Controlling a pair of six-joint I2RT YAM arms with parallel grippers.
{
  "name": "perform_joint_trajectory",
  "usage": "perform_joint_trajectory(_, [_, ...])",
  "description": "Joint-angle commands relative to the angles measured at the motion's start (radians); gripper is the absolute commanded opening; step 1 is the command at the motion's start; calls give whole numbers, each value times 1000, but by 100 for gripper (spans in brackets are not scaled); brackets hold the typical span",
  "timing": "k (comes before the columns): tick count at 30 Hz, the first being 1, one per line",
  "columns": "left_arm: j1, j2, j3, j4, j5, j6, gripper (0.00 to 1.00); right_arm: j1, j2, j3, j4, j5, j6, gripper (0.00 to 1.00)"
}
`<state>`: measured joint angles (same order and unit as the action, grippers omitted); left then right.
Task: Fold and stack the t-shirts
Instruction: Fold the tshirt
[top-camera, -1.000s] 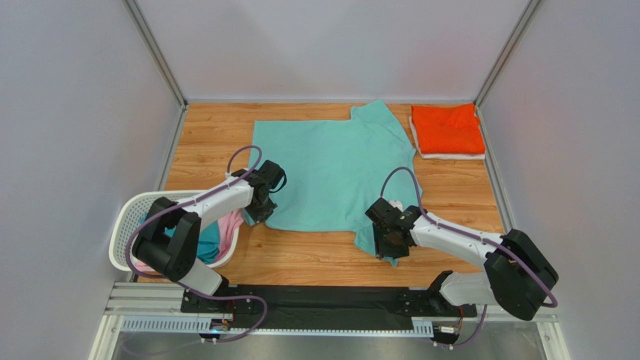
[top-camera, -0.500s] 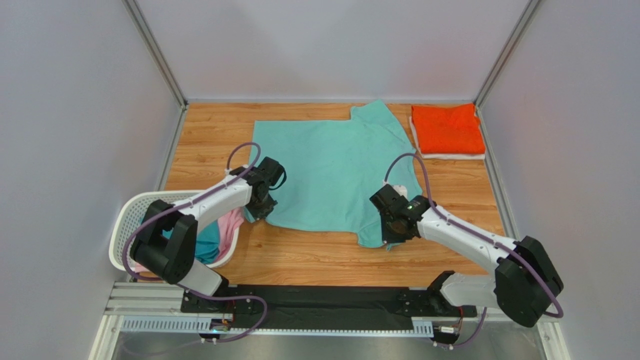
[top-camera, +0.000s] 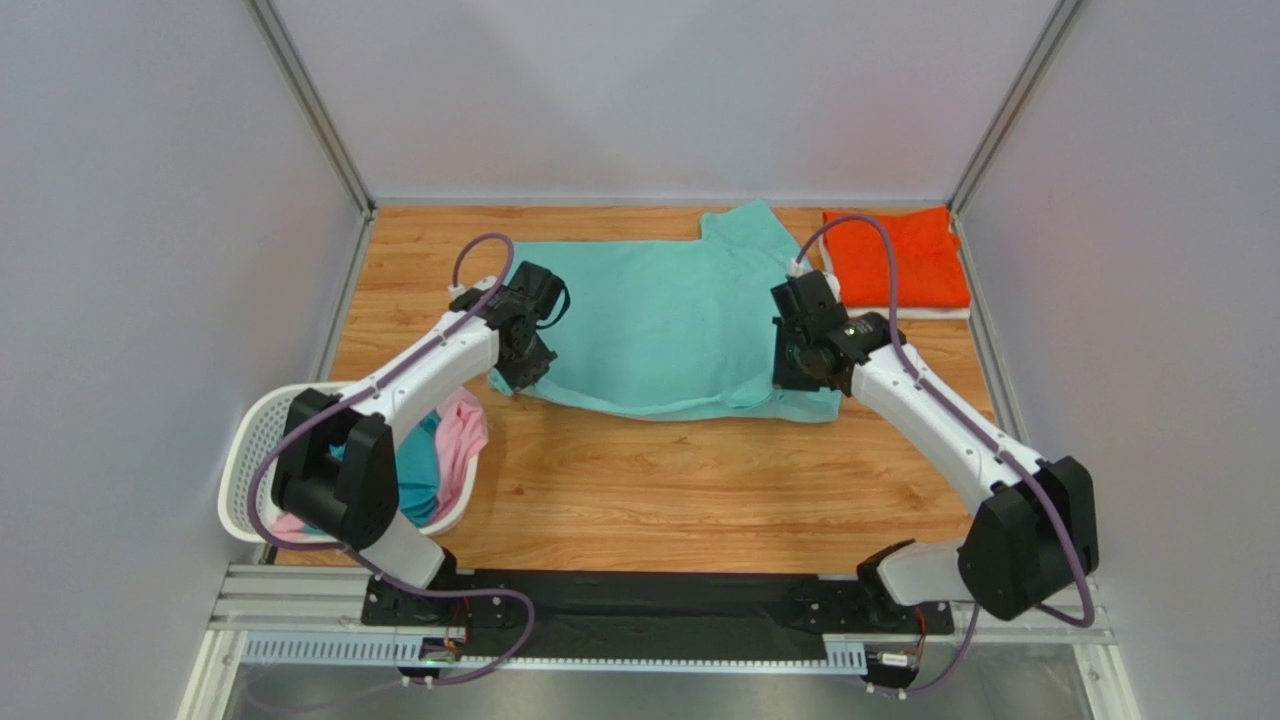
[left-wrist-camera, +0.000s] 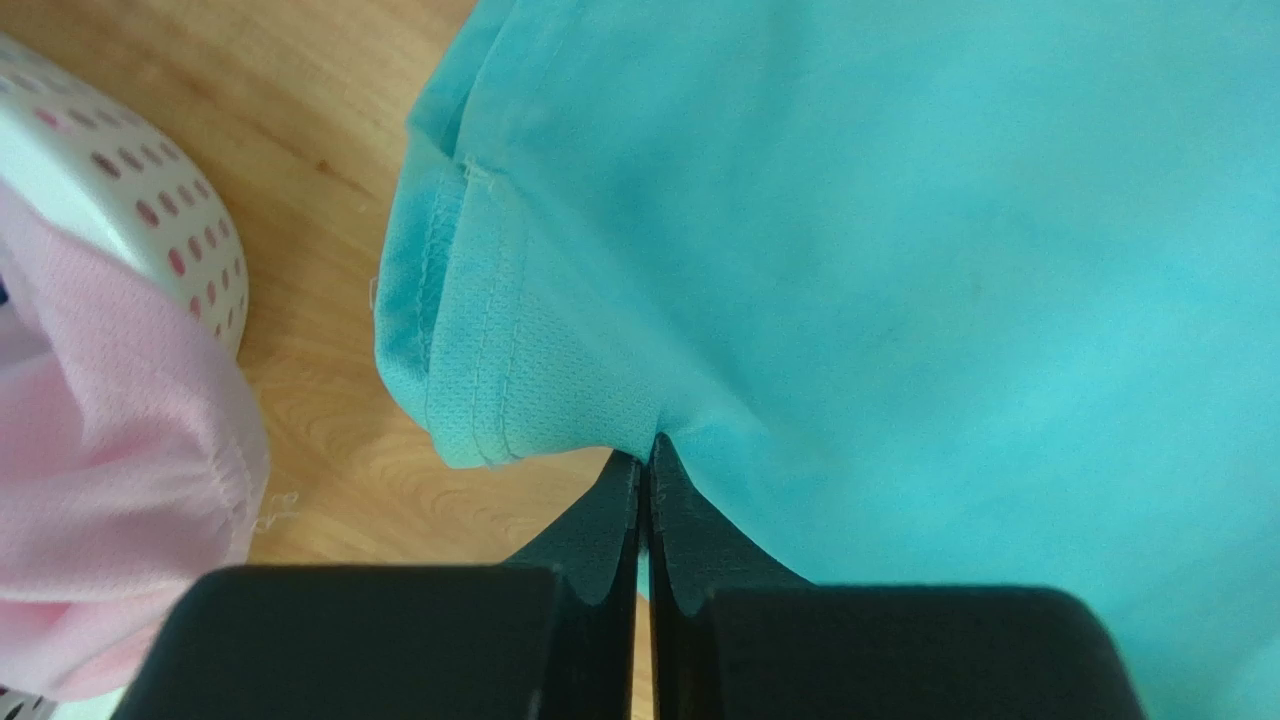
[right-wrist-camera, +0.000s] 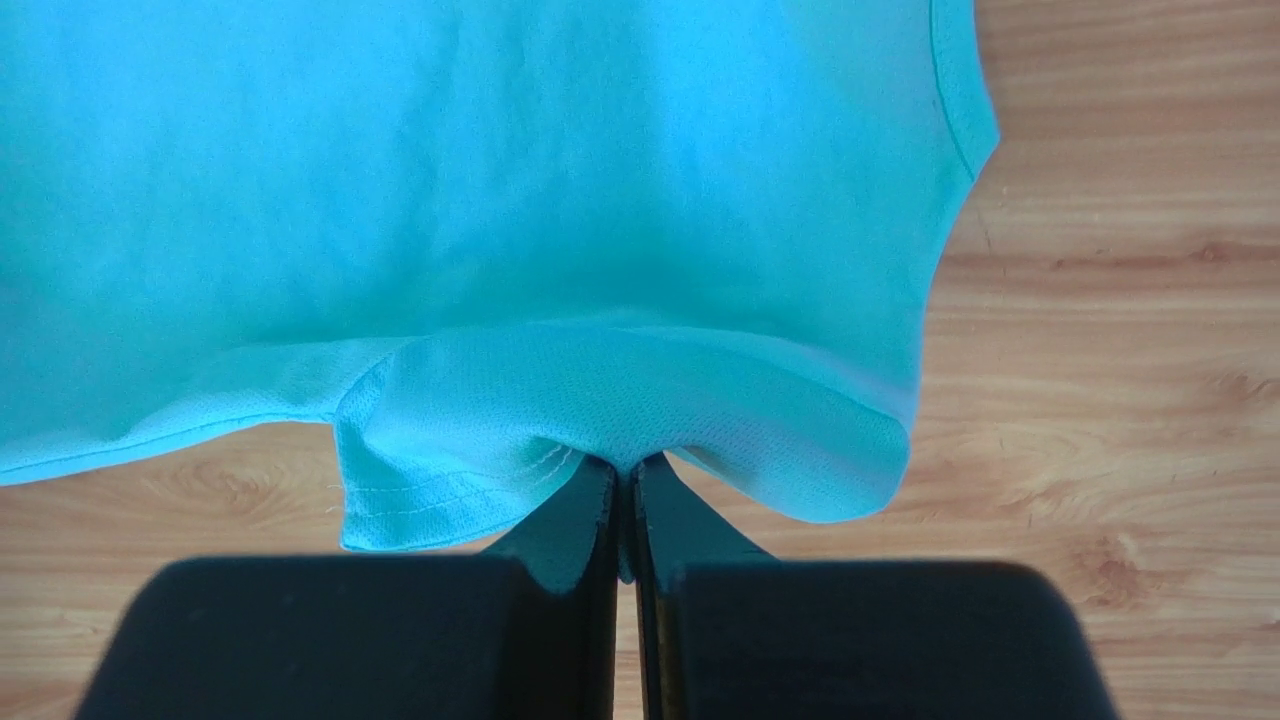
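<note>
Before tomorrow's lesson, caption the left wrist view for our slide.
Left gripper pinching the hem of the mint-teal shirt, pink shirt over basket alongside.

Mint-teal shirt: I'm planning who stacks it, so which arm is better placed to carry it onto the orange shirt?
Probably the right. The right pincer, shut on the near sleeve of the mint-teal shirt, sits beside the orange shirt; the left pincer grips the hem end, on the basket side.

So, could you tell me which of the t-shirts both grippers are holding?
The mint-teal t-shirt, pinched at its near corners; the orange t-shirt lies folded far right, the pink t-shirt in the basket.
</note>
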<state>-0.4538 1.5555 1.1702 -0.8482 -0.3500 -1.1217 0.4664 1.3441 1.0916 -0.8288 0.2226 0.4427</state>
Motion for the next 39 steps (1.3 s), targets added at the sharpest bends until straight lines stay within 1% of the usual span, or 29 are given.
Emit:
perform_joint_trajectory(1, [21, 50, 83, -14, -4, 65, 1, -47, 61, 89, 48, -31, -73, 0])
perform_joint_trajectory(5, [49, 103, 138, -20, 12, 80, 1, -87, 168, 197, 59, -60, -108, 0])
perform_joint_trajectory(11, [95, 201, 216, -12, 28, 109, 2, -129, 286, 303, 69, -91, -156, 0])
perform_joint_trajectory(15, [115, 291, 307, -6, 36, 138, 4, -159, 395, 391, 71, -107, -165, 0])
perform_joint_trajectory(18, [135, 353, 359, -6, 51, 157, 5, -169, 452, 435, 74, -109, -183, 0])
perform_joint_trajectory(20, [148, 374, 378, -5, 54, 157, 5, -181, 518, 484, 86, -115, -200, 0])
perform_joint_trajectory(22, [170, 405, 397, 0, 48, 157, 17, -193, 593, 545, 91, -115, -202, 0])
perform_joint_trajectory(23, [178, 416, 420, -2, 51, 167, 29, -199, 621, 566, 91, -111, -199, 3])
perform_joint_trajectory(24, [194, 432, 433, 3, 58, 177, 51, -207, 642, 591, 91, -103, -197, 5])
perform_joint_trajectory(25, [201, 439, 447, 3, 74, 184, 60, -212, 679, 638, 89, -97, -193, 6])
perform_joint_trajectory(26, [207, 440, 460, 3, 78, 203, 72, -213, 693, 668, 88, -98, -191, 21])
perform_joint_trajectory(27, [210, 436, 489, 5, 80, 221, 97, -219, 704, 695, 65, -100, -190, 32])
perform_joint_trajectory(28, [210, 428, 503, -5, 80, 232, 100, -218, 710, 720, 45, -95, -188, 43])
perform_joint_trajectory(29, [210, 416, 509, -6, 85, 238, 100, -216, 707, 747, 28, -94, -190, 66])
perform_joint_trajectory(30, [208, 382, 505, -5, 94, 246, 100, -218, 692, 743, 16, -92, -188, 78])
perform_joint_trajectory(31, [208, 362, 494, 1, 118, 249, 100, -216, 673, 728, 17, -89, -182, 93])
perform_joint_trajectory(32, [210, 342, 461, 9, 126, 253, 100, -215, 627, 681, 23, -89, -176, 100])
perform_joint_trajectory(34, [208, 285, 415, 29, 158, 252, 100, -213, 577, 610, 45, -112, -154, 100])
perform_joint_trajectory(35, [204, 249, 355, 49, 173, 255, 100, -212, 520, 526, 57, -123, -147, 100])
perform_joint_trajectory(36, [202, 235, 326, 98, 210, 260, 100, -207, 497, 483, 91, -140, -131, 100])
perform_joint_trajectory(37, [196, 220, 278, 138, 253, 263, 100, -201, 451, 397, 135, -172, -119, 100])
perform_joint_trajectory(38, [193, 219, 263, 138, 253, 266, 100, -201, 451, 396, 135, -195, -119, 100])
perform_joint_trajectory(39, [188, 225, 255, 153, 276, 260, 100, -198, 429, 346, 164, -207, -104, 100])
